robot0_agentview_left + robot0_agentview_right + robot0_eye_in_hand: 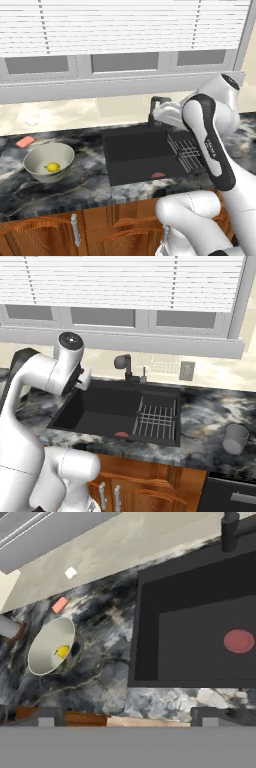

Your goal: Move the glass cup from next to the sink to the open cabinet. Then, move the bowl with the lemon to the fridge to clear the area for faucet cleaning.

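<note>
The glass cup (235, 438) stands upright on the dark marbled counter (210, 421) to the right of the sink (120, 408), near the front edge. Left of the sink, the bowl (48, 161) rests on the counter with the lemon (53, 167) lying inside it. A small pink sponge (25, 141) lies just behind the bowl. The black faucet (125, 367) rises at the sink's far rim. The jaws hang wide apart and hold nothing, above the counter between bowl and sink.
</note>
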Motion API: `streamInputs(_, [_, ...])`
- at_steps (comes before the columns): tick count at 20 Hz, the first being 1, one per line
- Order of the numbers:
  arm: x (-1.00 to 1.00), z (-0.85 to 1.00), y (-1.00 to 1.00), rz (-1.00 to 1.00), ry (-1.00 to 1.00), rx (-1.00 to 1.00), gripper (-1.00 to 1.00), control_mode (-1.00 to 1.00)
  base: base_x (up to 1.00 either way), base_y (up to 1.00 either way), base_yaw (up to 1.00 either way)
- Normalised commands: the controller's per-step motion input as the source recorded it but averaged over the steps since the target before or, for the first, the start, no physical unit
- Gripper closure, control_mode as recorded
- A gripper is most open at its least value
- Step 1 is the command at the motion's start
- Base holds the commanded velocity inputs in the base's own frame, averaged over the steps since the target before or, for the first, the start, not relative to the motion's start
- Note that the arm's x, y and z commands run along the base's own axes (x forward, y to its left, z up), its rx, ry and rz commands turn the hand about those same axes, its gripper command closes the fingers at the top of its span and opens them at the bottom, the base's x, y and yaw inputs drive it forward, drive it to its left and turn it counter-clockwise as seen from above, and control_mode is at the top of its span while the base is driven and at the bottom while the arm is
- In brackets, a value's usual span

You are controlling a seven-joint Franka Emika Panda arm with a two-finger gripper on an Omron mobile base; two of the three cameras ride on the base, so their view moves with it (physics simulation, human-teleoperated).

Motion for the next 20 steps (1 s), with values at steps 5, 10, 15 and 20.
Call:
streamInputs(5, [0.21, 0.00, 1.00, -0.17, 0.14, 0.12, -1.00, -1.00, 0.00, 0.00, 0.00])
streamInputs(10, [0.57, 0.00, 1.00, -0.22, 0.27, 0.01, -1.00, -1.00, 0.00, 0.00, 0.00])
streamInputs(15, [0.70, -0.07, 1.00, -0.21, 0.52, 0.00, -1.00, -1.00, 0.00, 0.00, 0.00])
streamInputs(20, [0.69, -0.27, 0.76, -0.14, 0.57, 0.00, -1.00, -1.00, 0.00, 0.00, 0.00])
